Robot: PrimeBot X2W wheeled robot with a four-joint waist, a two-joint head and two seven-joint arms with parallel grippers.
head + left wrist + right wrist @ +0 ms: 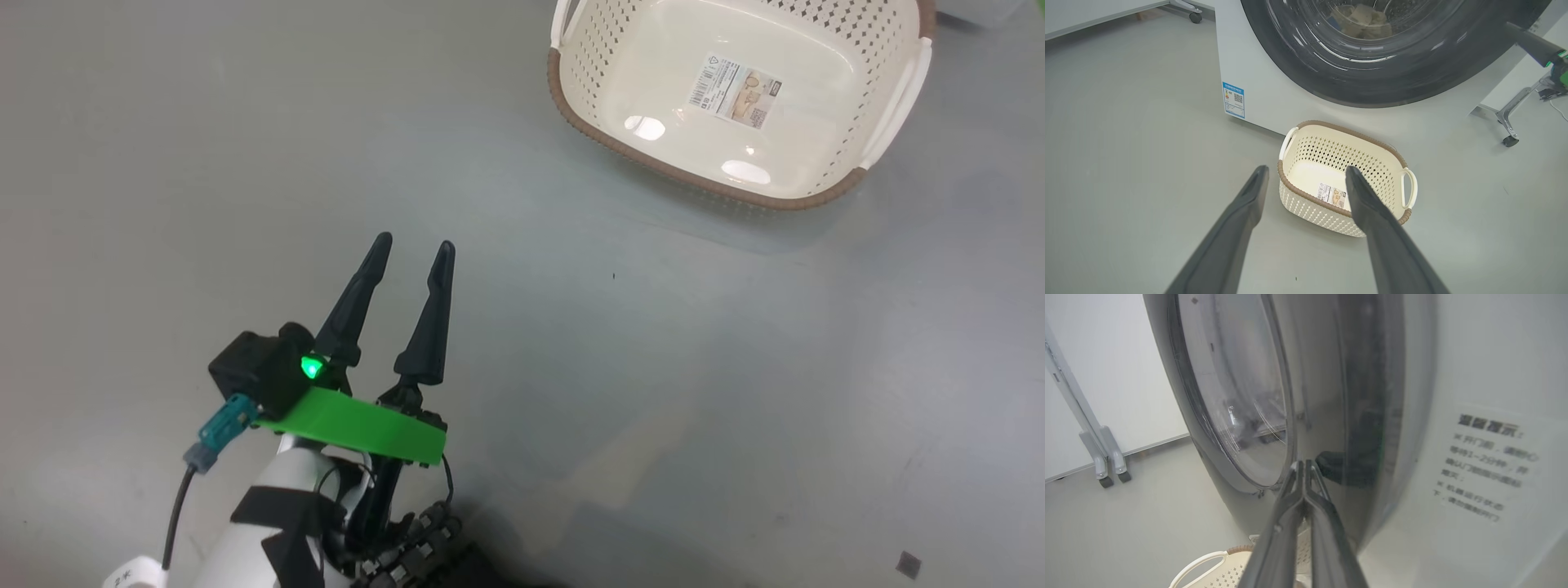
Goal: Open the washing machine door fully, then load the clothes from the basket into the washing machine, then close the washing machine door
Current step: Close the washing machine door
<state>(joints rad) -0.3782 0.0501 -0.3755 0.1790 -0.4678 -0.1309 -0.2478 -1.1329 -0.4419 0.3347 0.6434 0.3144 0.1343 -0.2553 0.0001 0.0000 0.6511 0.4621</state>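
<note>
The white washing machine (pixel 1257 81) stands on the floor, a blue label (pixel 1233 100) low on its front. Its round door (pixel 1372 81), a glossy black rim around clear glass, lies against the front. Pale clothes (pixel 1363 18) show through the glass. The cream, brown-rimmed basket (pixel 1306 208) sits upright and empty just before the machine.

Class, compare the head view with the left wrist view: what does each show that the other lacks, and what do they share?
Head view, not the left wrist view: the green plate and pale forearm behind the left tool. Left wrist view, not the head view: the washing machine, the washing machine door with clothes behind its glass, and a blue label. Both: the empty basket on the grey floor, and the left tool's open fingers.
</note>
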